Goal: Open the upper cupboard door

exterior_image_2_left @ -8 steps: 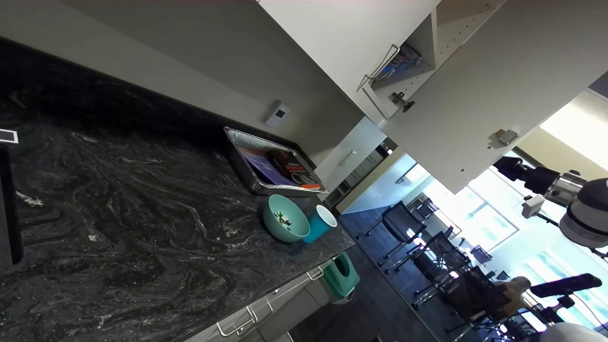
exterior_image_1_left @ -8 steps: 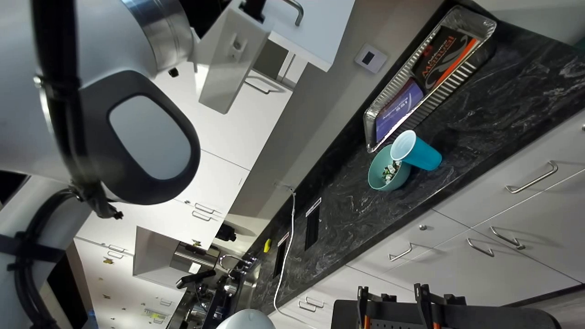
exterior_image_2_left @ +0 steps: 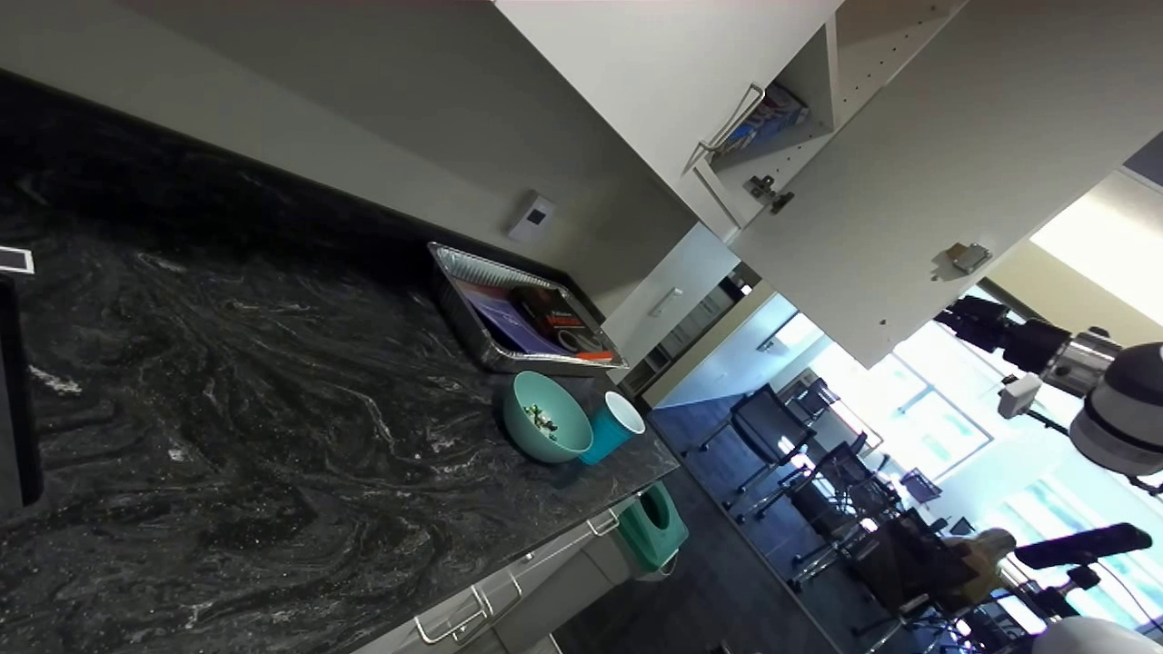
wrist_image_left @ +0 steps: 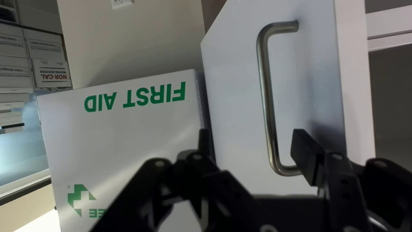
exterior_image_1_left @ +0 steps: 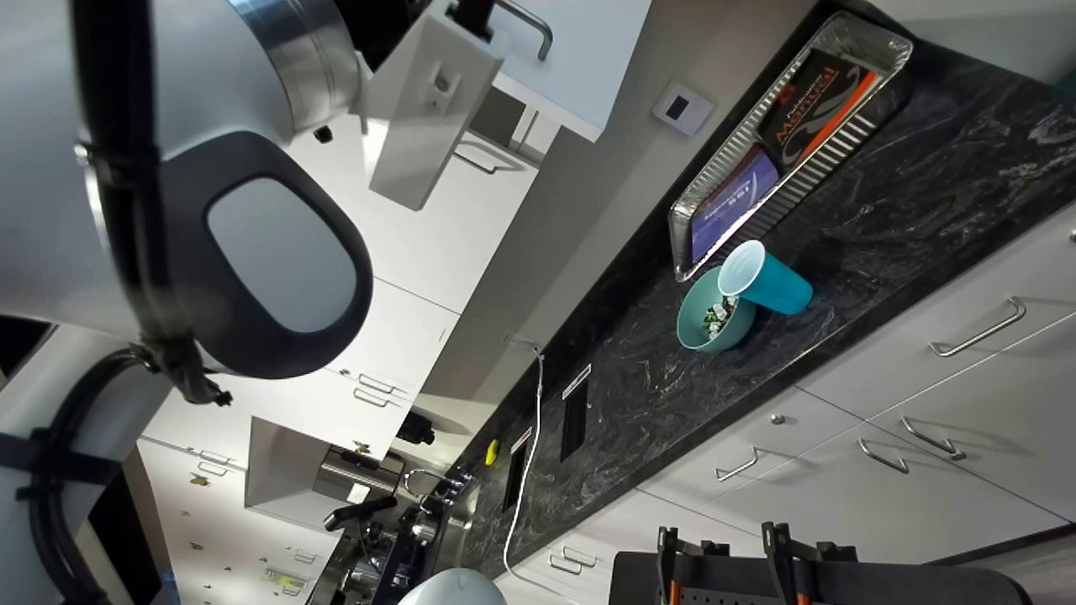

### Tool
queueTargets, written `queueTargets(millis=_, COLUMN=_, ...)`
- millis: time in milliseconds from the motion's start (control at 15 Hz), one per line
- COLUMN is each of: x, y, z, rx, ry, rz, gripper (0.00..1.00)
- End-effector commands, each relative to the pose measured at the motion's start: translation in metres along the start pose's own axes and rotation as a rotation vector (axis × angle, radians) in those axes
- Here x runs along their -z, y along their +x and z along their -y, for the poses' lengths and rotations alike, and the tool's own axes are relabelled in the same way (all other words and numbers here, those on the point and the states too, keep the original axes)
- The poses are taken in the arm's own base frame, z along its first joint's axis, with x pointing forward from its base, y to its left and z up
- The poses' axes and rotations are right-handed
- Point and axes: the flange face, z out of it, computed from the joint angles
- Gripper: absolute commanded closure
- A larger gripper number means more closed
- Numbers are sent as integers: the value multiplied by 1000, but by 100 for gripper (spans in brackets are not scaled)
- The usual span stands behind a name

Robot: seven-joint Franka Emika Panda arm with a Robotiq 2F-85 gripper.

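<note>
"One arm point(exterior_image_2_left: 1127, 400); how is it posed?"

"Up at cupboard height in an exterior view, its wrist point(exterior_image_2_left: 1081, 356) pointing at the free edge of the upper cupboard door point(exterior_image_2_left: 945, 173), with the jaws partly hidden behind that edge."

"And the jaws?"

"Spread apart. In the wrist view the door's single bar handle point(wrist_image_left: 267, 96) shows between them; whether they touch it, I cannot tell."

"Count the rest for me."

"On the worktop point(exterior_image_1_left: 950, 168), one blue cup point(exterior_image_1_left: 777, 281) just beside one teal bowl point(exterior_image_1_left: 694, 315), then one foil tray point(exterior_image_1_left: 828, 160) holding one black book point(exterior_image_1_left: 809, 107) and one purple book point(exterior_image_1_left: 735, 202). One blue box point(exterior_image_2_left: 780, 113) sits in the cupboard point(exterior_image_2_left: 872, 54). One first-aid cabinet point(wrist_image_left: 128, 138) shows next to the door in the wrist view."

"How does the door look?"

"It stands open, higher than the worktop: flat and glossy white on the handle side, duller inside, where one hinge point(exterior_image_2_left: 770, 193) and one metal fitting point(exterior_image_2_left: 969, 260) show."
</note>
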Motion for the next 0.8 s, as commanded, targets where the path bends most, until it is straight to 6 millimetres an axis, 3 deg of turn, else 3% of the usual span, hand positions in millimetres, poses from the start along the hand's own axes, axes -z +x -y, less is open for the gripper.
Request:
queueTargets(millis=0, x=-34, y=19, z=11, rx=-98, ry=-10, rz=68, gripper=2)
queueTargets(millis=733, x=-17, y=31, z=-12, rx=-260, ry=-108, rz=144, gripper=0)
